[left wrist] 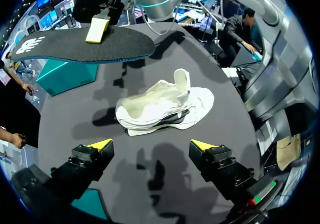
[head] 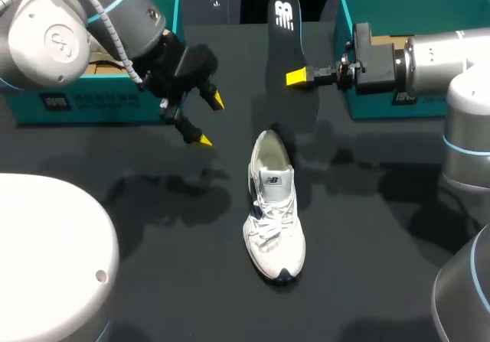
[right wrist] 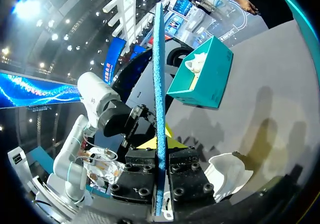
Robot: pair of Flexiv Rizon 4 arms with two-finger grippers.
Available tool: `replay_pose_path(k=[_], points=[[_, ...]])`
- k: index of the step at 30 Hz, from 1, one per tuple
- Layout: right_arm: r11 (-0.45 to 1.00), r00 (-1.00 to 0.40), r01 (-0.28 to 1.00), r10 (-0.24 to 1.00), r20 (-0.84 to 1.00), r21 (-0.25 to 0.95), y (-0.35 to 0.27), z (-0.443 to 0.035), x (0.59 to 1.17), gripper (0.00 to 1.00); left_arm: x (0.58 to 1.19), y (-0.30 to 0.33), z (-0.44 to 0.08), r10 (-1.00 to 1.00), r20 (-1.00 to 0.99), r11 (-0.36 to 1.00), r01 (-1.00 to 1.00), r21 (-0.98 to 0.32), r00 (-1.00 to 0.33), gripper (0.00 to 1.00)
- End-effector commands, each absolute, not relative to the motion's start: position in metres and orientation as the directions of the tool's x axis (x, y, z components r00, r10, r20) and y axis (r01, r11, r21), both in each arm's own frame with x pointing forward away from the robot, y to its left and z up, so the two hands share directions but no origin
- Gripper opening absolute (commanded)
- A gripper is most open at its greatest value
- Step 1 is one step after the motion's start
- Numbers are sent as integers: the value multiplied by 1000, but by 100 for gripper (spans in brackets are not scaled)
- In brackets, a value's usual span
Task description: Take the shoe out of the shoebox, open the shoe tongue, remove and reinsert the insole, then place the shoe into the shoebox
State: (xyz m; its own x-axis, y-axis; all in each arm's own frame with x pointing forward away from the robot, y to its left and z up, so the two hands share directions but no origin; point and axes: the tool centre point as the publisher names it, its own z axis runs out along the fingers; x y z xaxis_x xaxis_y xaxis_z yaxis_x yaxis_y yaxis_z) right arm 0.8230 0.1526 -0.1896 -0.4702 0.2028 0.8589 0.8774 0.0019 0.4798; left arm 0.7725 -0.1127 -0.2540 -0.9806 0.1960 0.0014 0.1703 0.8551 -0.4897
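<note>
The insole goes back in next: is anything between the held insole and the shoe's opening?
Nothing visible does. The right gripper is shut on the insole, held in the air beyond the heel of the shoe, with bare table between them. The left gripper hangs open off to the shoe's side, not in that path.

Dark table point(head: 367, 281), white shoe point(head: 274, 219), shoebox point(head: 99, 101) (second shoebox point(head: 383, 106))

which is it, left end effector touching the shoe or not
Apart. In the left wrist view, bare table shows between the open left end effector and the shoe.
</note>
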Motion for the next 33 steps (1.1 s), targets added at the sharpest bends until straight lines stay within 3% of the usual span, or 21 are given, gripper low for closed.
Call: replay_pose_path(k=[1,10,27,33], points=[[6,-504,860,168,847,511,180,-208,840,0,769,-127,-285,191,-29,854,181,-489,-981,100],[-33,-547,832,117,829,554,193,-230,841,0,774,-139,-321,182,-51,853,183,-489,-982,100],[-53,-567,818,88,819,573,194,-236,837,0,777,-142,-326,176,-35,842,169,-513,-984,100],[-60,-632,770,65,773,635,199,-246,839,0,774,-151,-338,183,-27,853,172,-493,-983,100]])
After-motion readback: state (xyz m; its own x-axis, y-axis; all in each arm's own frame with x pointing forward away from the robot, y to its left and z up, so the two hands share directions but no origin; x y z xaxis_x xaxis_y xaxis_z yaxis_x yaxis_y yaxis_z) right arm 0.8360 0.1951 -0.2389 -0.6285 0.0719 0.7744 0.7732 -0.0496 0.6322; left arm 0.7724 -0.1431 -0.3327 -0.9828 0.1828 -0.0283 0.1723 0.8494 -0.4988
